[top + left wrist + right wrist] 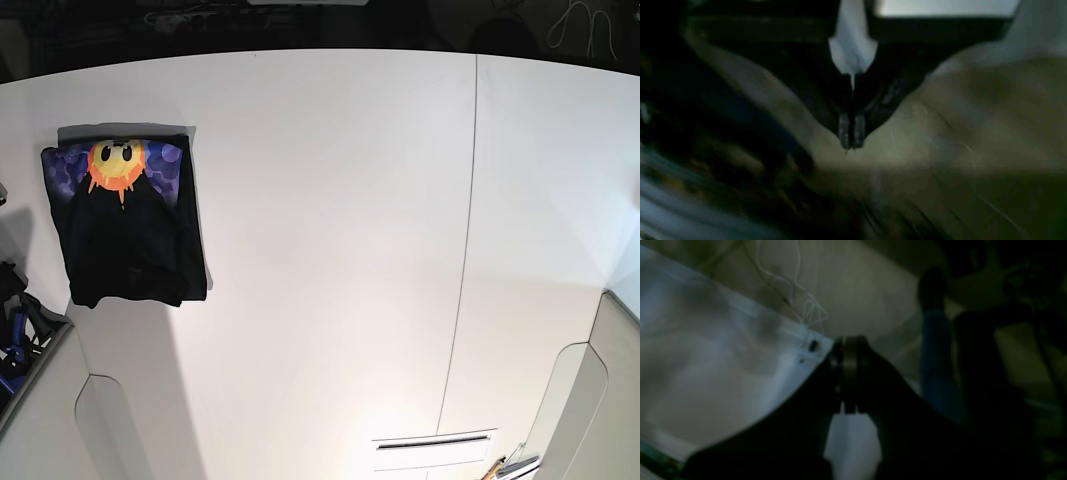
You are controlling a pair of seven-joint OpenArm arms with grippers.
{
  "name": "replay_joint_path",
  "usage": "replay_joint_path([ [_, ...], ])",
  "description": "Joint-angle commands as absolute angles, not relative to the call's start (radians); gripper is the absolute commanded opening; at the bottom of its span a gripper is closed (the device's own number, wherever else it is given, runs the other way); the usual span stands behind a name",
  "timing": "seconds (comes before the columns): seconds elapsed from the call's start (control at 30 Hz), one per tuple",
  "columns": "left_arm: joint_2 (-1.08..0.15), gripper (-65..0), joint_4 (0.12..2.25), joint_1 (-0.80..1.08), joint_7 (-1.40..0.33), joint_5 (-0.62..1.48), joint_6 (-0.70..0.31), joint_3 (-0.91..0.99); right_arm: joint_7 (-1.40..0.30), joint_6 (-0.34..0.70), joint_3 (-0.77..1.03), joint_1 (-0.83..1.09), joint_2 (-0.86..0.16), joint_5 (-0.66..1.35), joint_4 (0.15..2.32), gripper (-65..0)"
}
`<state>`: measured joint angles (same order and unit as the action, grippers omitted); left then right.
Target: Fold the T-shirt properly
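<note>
Up close, the left wrist view is dark and smeared: the left gripper has its two fingers pressed together with nothing between them, pointing down toward six o'clock over a blurred tan floor. A white table edge runs along the top, toward one o'clock.

Next, the right wrist view shows the right gripper with its fingers likewise pressed tight and holding nothing. The corner of the white table fills the nine o'clock side, and thin white cables lie on the floor at eleven o'clock.

Lastly, the base view shows the T-shirt folded into a compact rectangle at ten o'clock on the table, near its edge. The sun face print sits at the far end of the bundle, black cloth covering the rest. Neither arm appears over the table.
</note>
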<state>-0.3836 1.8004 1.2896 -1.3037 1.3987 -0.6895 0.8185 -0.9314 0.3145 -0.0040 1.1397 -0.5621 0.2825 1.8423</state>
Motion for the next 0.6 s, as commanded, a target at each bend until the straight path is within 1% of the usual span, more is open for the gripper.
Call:
replay_joint_path([
  [0.0, -0.405, -65.0, 1.762, 1.309, -1.277, 1.395, -0.698, 0.764, -0.917, 0.335, -0.004, 1.131, -0.567, 0.296, 1.773, -65.0],
  [0.07, -0.438, -65.0, 1.661, 1.295, -1.167, 1.328, -0.698, 0.623, -0.849, 0.379, -0.019, 1.069, -0.567, 0.325, 1.596, -65.0],
  [0.17, -0.487, -65.0, 1.489, 1.227, -0.895, 1.175, -0.698, 0.426, -0.705, 0.450, -0.063, 0.950, -0.567, 0.335, 1.326, -65.0],
  [0.27, -0.508, -65.0, 1.329, 1.094, -0.622, 0.999, -0.698, 0.264, -0.437, 0.491, -0.127, 0.817, -0.567, 0.334, 1.073, -65.0],
  [0.33, -0.507, -65.0, 1.238, 0.983, -0.488, 0.862, -0.698, 0.175, -0.256, 0.495, -0.183, 0.715, -0.558, 0.334, 0.921, -65.0],
  [0.37, -0.506, -65.0, 1.193, 0.928, -0.432, 0.801, -0.698, 0.131, -0.202, 0.493, -0.210, 0.661, -0.546, 0.333, 0.855, -65.0],
  [0.43, -0.498, -65.0, 1.098, 0.813, -0.327, 0.686, -0.698, 0.050, -0.163, 0.487, -0.260, 0.548, -0.506, 0.334, 0.732, -65.0],
  [0.57, -0.455, -65.0, 0.897, 0.600, -0.200, 0.476, -0.698, -0.067, -0.163, 0.432, -0.326, 0.351, -0.397, 0.334, 0.532, -65.0],
])
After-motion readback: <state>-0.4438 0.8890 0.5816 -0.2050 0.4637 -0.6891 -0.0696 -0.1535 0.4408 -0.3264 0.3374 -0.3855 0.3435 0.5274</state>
